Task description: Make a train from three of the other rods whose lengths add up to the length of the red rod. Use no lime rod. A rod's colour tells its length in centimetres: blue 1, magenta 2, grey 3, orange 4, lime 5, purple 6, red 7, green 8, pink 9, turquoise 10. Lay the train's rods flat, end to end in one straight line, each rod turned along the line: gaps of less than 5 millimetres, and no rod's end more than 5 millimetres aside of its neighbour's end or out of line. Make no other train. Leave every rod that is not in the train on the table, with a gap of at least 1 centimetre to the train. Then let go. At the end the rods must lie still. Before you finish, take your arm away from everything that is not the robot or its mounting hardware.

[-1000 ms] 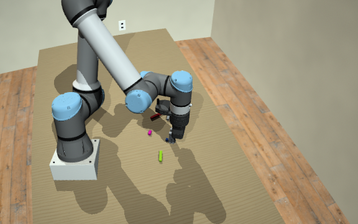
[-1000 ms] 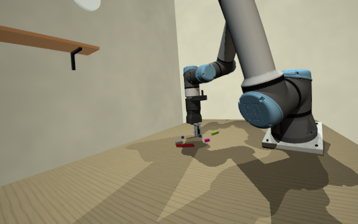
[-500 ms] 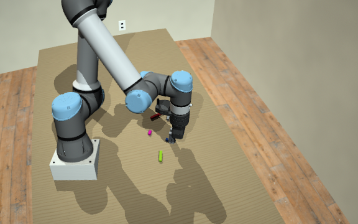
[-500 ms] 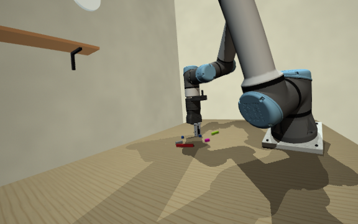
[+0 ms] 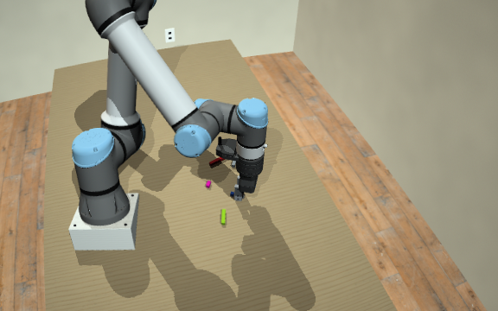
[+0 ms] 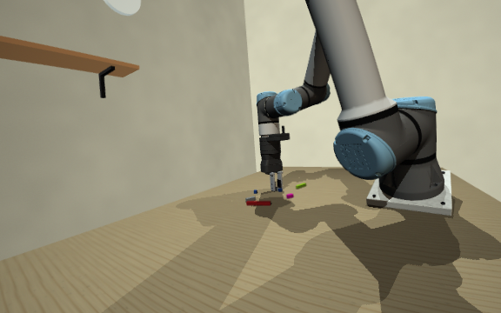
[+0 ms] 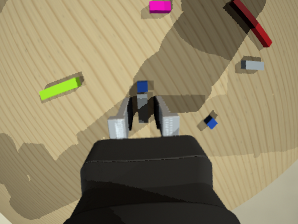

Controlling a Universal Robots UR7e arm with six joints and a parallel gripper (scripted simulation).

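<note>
My gripper [image 5: 239,198] [image 6: 276,188] [image 7: 143,106] points straight down at the table with its fingers open. A small blue rod [image 5: 233,194] [image 6: 280,189] [image 7: 141,87] sits on the table right at the fingertips, and the fingers do not clamp it. A second blue rod [image 6: 255,190] [image 7: 210,121] lies to the right in the wrist view. The red rod [image 5: 215,161] [image 6: 258,203] [image 7: 250,22] lies flat further off, with a short grey rod [image 6: 250,199] [image 7: 252,64] close by it. A magenta rod [image 5: 207,184] [image 6: 290,196] [image 7: 160,7] lies apart on its own.
A lime rod [image 5: 223,216] [image 6: 301,185] [image 7: 60,88] lies alone to the left in the wrist view. The arm's base [image 5: 104,235] stands on the tan table [image 5: 318,242]. The table's right edge borders wooden floor.
</note>
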